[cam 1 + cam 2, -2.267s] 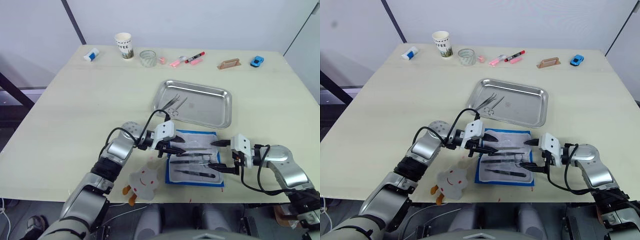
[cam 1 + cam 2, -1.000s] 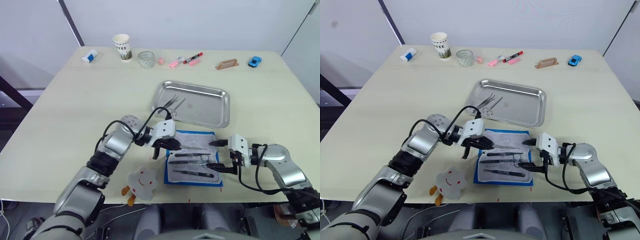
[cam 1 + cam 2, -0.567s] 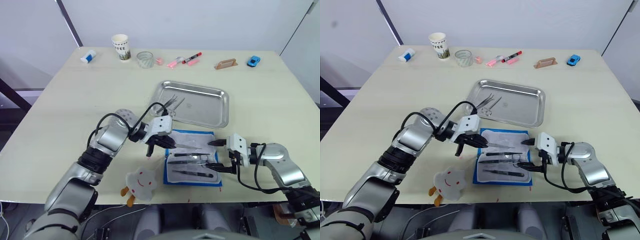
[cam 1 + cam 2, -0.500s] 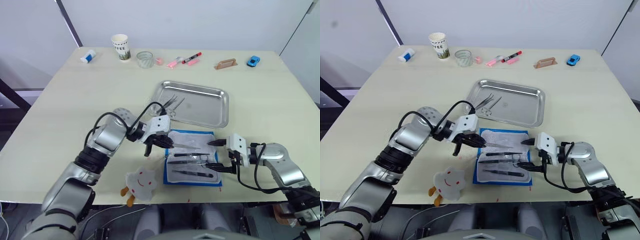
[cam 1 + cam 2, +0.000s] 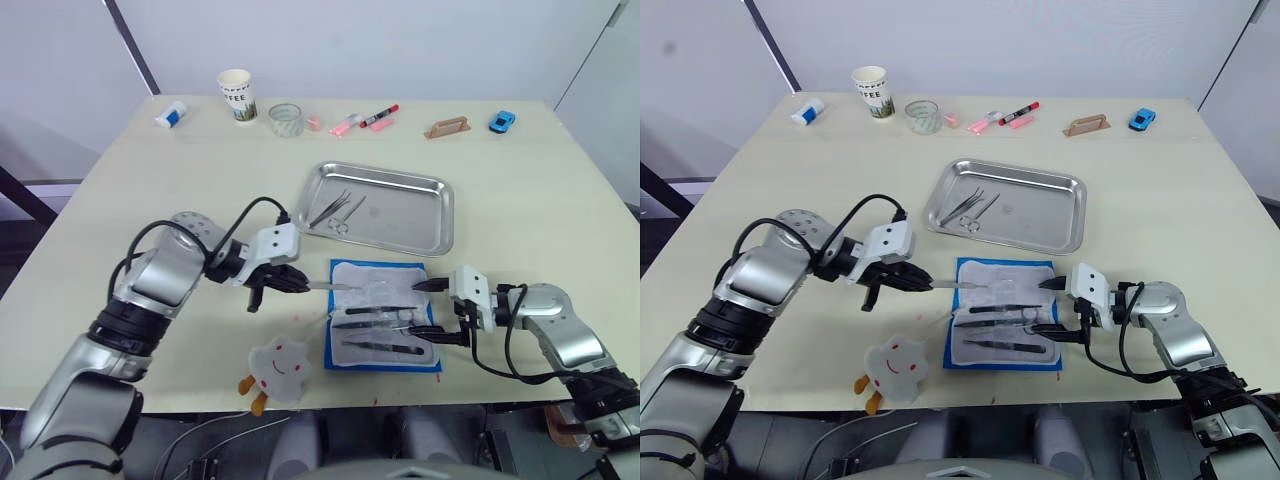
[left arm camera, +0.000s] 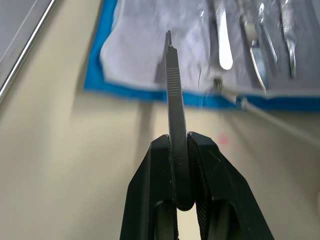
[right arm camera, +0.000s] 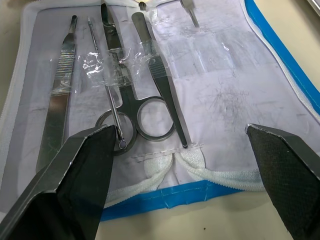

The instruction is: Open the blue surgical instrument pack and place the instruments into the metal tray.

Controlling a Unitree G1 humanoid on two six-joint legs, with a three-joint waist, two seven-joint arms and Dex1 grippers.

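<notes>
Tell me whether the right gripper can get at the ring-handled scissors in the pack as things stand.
Probably yes: the right gripper is open just above the ring-handled scissors in the opened pack, though clear tape straps hold their shafts.

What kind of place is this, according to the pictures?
Probably a robot test room, not a clinic: surgical tools in a blue pack share one plain table with a toy car and a paper cup.

left claw (image 5: pixel 297 283) gripping instrument (image 5: pixel 330 286), open pack (image 5: pixel 383 316)

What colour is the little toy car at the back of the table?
The toy car is bright blue, clearest in the left eye view.
</notes>
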